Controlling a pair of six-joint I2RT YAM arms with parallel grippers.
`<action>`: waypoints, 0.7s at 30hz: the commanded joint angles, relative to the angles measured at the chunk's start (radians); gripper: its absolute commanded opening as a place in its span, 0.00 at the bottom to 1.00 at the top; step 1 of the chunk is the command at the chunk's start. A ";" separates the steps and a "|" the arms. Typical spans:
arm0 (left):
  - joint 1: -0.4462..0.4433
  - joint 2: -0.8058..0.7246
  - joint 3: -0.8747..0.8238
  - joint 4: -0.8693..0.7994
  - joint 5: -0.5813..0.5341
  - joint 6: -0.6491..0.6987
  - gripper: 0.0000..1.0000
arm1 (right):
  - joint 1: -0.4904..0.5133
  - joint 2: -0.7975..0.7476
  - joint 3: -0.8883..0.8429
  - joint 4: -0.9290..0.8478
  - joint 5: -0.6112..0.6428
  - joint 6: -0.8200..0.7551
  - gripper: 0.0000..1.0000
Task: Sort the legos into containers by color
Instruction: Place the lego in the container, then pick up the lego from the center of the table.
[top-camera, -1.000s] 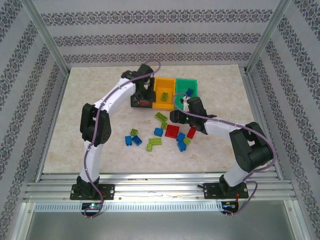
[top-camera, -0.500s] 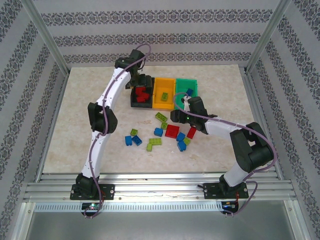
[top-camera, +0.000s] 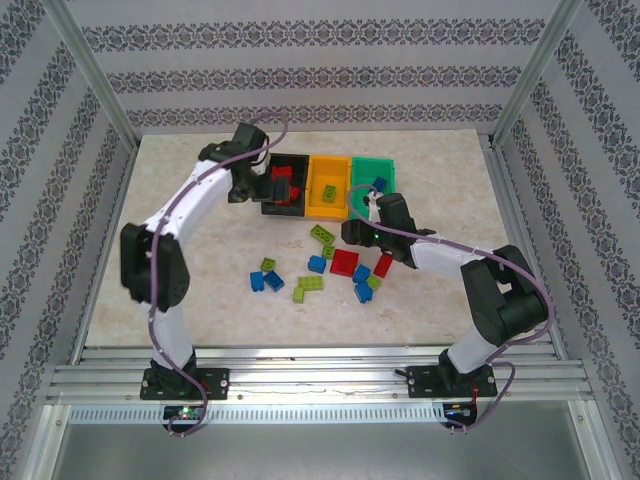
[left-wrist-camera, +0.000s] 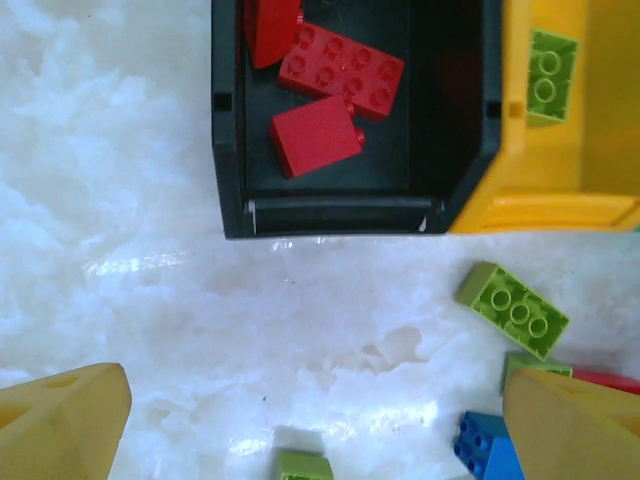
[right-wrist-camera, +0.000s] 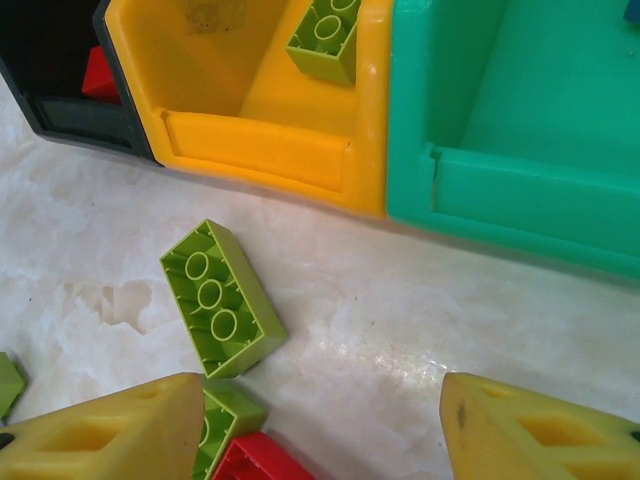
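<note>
Tabletop (left-wrist-camera: 130, 250); left claw (left-wrist-camera: 315, 420), right claw (right-wrist-camera: 320, 425) wide; left wrist: red legos (left-wrist-camera: 340, 70) in black bin (left-wrist-camera: 330, 216).

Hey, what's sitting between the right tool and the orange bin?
A lime green brick lies on the table between the right tool and the orange bin. The right wrist view shows it.

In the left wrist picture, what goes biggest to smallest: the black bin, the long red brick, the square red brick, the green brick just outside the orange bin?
1. Black bin
2. Long red brick and green brick: look alike, no ranking
3. Square red brick
</note>
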 joint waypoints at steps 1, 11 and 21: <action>0.005 -0.100 -0.121 0.196 0.019 0.035 0.98 | -0.019 -0.062 -0.017 -0.053 0.000 -0.017 0.65; 0.011 -0.133 -0.128 0.065 0.062 0.110 1.00 | -0.040 -0.231 -0.147 -0.302 0.089 0.048 0.66; 0.017 -0.144 -0.186 0.098 0.045 0.116 1.00 | -0.052 -0.301 -0.160 -0.463 0.224 0.060 0.66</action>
